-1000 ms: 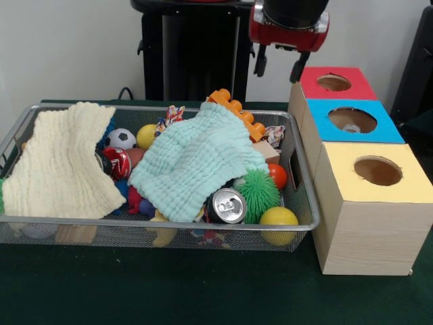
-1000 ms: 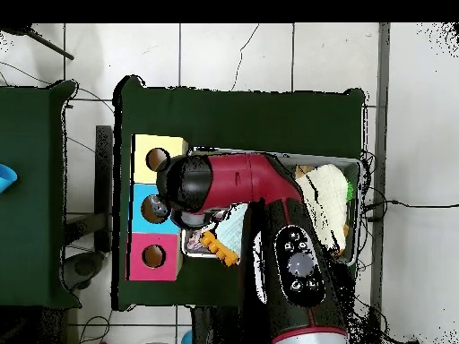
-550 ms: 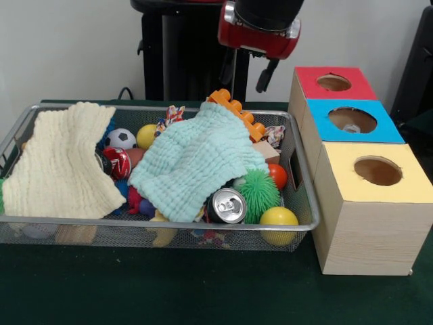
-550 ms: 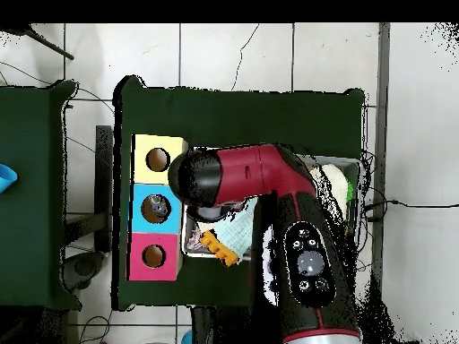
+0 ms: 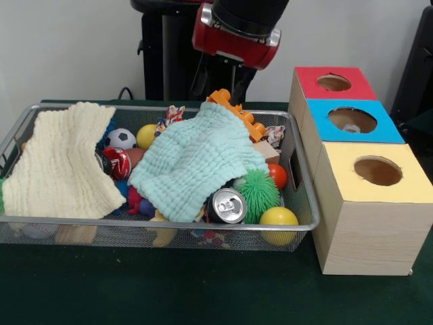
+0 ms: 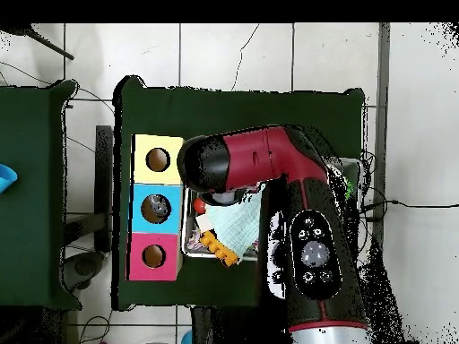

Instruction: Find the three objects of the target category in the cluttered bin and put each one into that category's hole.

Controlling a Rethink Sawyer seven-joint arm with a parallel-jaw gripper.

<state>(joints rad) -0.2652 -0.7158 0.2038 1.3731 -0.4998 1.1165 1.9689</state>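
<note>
My gripper (image 5: pixel 220 85) hangs open and empty high above the wire bin (image 5: pixel 308 203), over the mint cloth. A mint cloth (image 5: pixel 196 159) and a cream cloth (image 5: pixel 61 162) cover much of the clutter. Showing around them are a silver can (image 5: pixel 226 205), a red can (image 5: pixel 118 162), a green spiky ball (image 5: pixel 258 191), a red ball (image 5: pixel 277 175), a yellow ball (image 5: pixel 279 219) and a soccer ball (image 5: pixel 120 139). From overhead the arm (image 6: pixel 260 166) hides the gripper; the orange toy brick (image 6: pixel 218 244) shows.
Right of the bin stand three wooden boxes with holes on top: red (image 5: pixel 333 82), blue (image 5: pixel 352 120) and yellow (image 5: pixel 377 170). Something pale lies inside the blue hole. From overhead the boxes line up as yellow (image 6: pixel 159 159), blue (image 6: pixel 157 208) and red (image 6: pixel 154 256).
The gripper has swung left from beside the red box to over the mint cloth. Nothing in the bin has moved.
</note>
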